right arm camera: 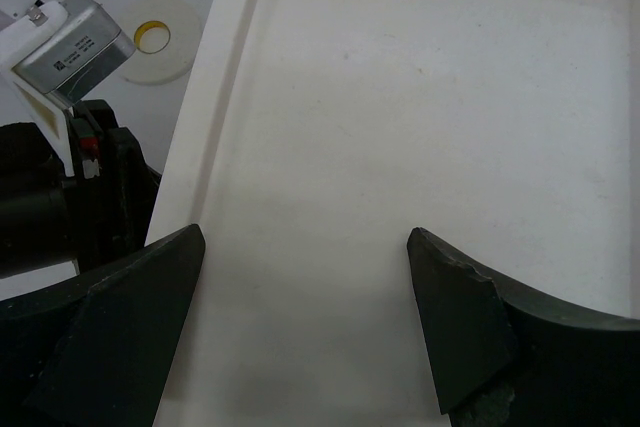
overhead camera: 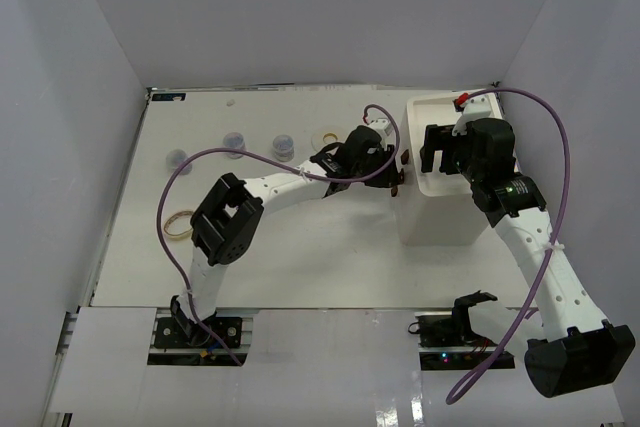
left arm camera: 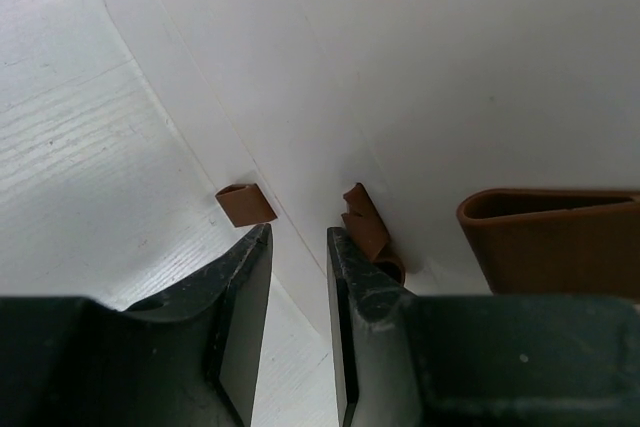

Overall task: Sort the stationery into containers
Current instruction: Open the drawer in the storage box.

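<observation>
The white organiser [overhead camera: 438, 217] stands at the right, its shallow tray top [right arm camera: 420, 97] bare. Brown drawer handles [left arm camera: 367, 227] show on its left face. My left gripper [overhead camera: 393, 185] is at that face; in the left wrist view [left arm camera: 298, 232] its jaws stand a narrow gap apart with nothing between them, the right fingertip against a small brown handle. My right gripper [overhead camera: 438, 152] hovers over the tray, wide open and empty [right arm camera: 305, 237]. Three clear jars [overhead camera: 234, 142] stand at the back left. The cream tape ring [overhead camera: 327, 135] lies behind my left arm. A loop band [overhead camera: 180, 224] lies at the left. No pens show.
A larger brown loop handle [left arm camera: 550, 237] sits to the right of my left fingers. My left wrist [right arm camera: 60, 147] is close beside the organiser's left edge. The tape ring also shows in the right wrist view [right arm camera: 155, 39]. White walls enclose the table.
</observation>
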`<move>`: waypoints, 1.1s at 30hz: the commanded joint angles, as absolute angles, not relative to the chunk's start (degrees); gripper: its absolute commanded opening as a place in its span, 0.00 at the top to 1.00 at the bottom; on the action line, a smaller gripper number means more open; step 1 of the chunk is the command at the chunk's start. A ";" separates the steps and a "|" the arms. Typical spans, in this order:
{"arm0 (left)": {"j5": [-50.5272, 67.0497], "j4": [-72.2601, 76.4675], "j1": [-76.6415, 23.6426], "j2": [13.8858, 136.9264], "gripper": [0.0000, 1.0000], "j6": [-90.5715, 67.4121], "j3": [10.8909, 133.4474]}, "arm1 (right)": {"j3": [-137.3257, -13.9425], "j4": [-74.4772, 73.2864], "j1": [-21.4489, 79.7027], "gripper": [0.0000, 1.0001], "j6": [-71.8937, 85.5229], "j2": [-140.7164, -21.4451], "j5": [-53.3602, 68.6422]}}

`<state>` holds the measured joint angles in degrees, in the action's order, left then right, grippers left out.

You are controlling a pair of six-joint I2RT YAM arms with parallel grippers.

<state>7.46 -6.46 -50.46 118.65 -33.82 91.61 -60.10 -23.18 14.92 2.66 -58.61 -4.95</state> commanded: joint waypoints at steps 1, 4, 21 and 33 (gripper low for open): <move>9.84 -1.41 -51.42 113.92 0.60 -33.58 90.38 | -58.09 -27.51 16.26 0.10 6.07 -60.47 3.69; 10.37 -0.53 -49.49 109.08 0.59 -33.49 85.54 | -58.27 -27.42 16.26 0.10 5.54 -60.47 5.61; 24.26 13.36 -44.91 108.89 0.50 -20.57 70.57 | -57.75 -27.77 16.44 0.10 2.99 -59.94 7.30; 30.05 17.84 -43.16 117.32 0.50 -11.96 76.02 | -59.33 -28.74 16.44 0.10 2.37 -58.54 4.84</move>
<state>26.20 15.53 -44.12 116.73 -15.75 73.65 -59.90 -22.37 15.03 0.97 -58.54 0.60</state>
